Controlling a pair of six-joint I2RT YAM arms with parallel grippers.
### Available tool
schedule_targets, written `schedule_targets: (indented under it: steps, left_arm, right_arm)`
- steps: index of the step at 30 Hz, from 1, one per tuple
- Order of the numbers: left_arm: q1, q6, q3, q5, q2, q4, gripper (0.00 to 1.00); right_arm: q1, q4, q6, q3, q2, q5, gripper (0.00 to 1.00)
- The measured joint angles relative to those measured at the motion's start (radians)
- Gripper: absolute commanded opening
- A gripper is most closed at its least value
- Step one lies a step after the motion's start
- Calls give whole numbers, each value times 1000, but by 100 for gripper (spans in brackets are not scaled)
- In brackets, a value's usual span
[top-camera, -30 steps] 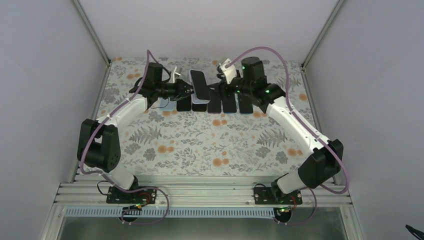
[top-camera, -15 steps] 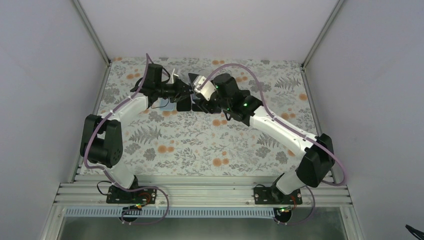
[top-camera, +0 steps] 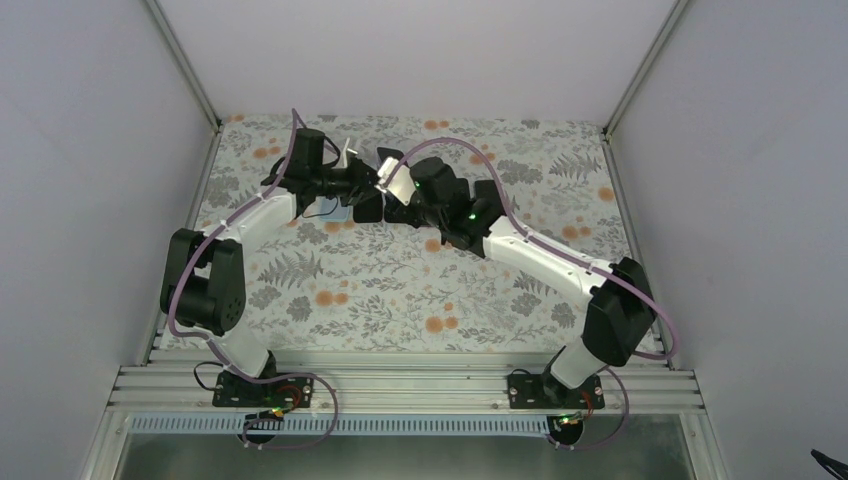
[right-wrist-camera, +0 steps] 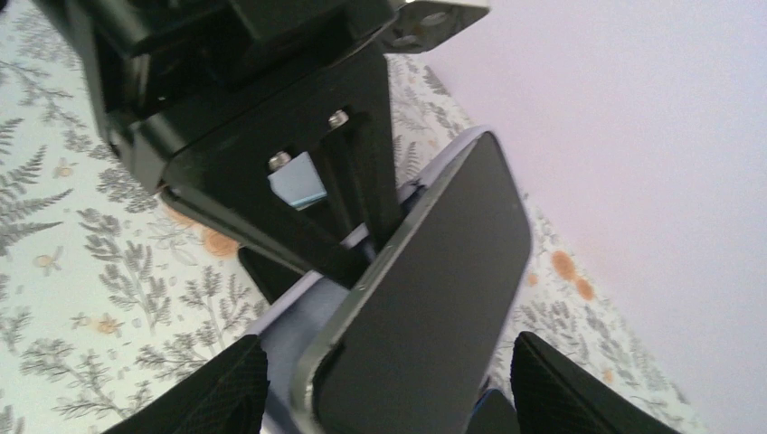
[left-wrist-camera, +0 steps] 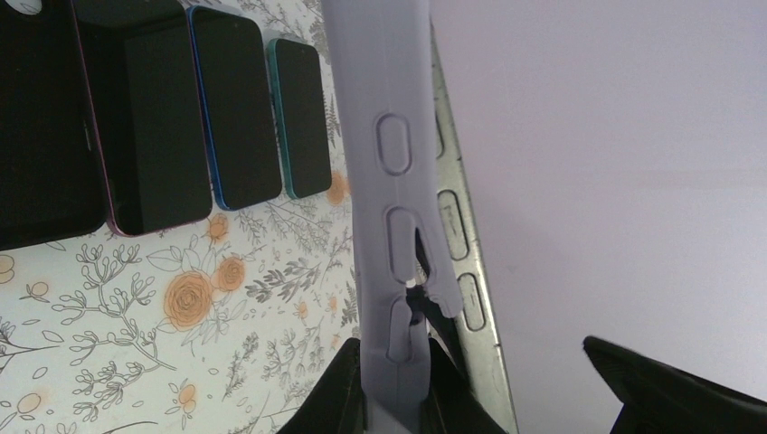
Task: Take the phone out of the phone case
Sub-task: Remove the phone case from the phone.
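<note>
Both arms meet over the far middle of the floral worktop (top-camera: pixel 400 290), and the phone and case are held up in the air between them.

The left claw (left-wrist-camera: pixel 393 384) is pinching the case (left-wrist-camera: pixel 384 136). In the left wrist view the lavender-grey case is seen edge-on, rising from between the black fingers (left-wrist-camera: pixel 339 398), with its oval button bumps facing the camera. Near the lowest bump a strip of the case's side stands away from the rest and leaves a narrow dark gap.

In the right wrist view the phone (right-wrist-camera: pixel 434 289) faces up with its dark screen showing and tilts across the frame. Its metal edge stands proud of the case along the near left side, where bare lavender shows beside it. The far end of the phone sits against the case rim. The phone is partly seated, not free.

The right claw (right-wrist-camera: pixel 389 362) is spread wide, with one finger on each side of the phone. I cannot tell if either finger touches the phone. The black body of the left claw fills the top of that view, just behind the case.

Below, other phones (left-wrist-camera: pixel 154 127) lie in a row, screens up, side by side on the worktop. One has a pink rim, one a blue rim and one a teal rim.
</note>
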Motion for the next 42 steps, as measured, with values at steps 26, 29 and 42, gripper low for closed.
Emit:
schedule_targets:
  steps: [26,29,42]
  left_arm:
    - [14,-56,-32,31,-2,59,2]
    - [19,-51,-35,34,-2,50,2]
    - [47,27,-39,38,-26,1,2]
  right_arm:
    - [17,213,-209,-112,14,209,4]
    - [18,203,-209,-108,14,205,4]
    - [-15,32,-146,16,14,122,4]
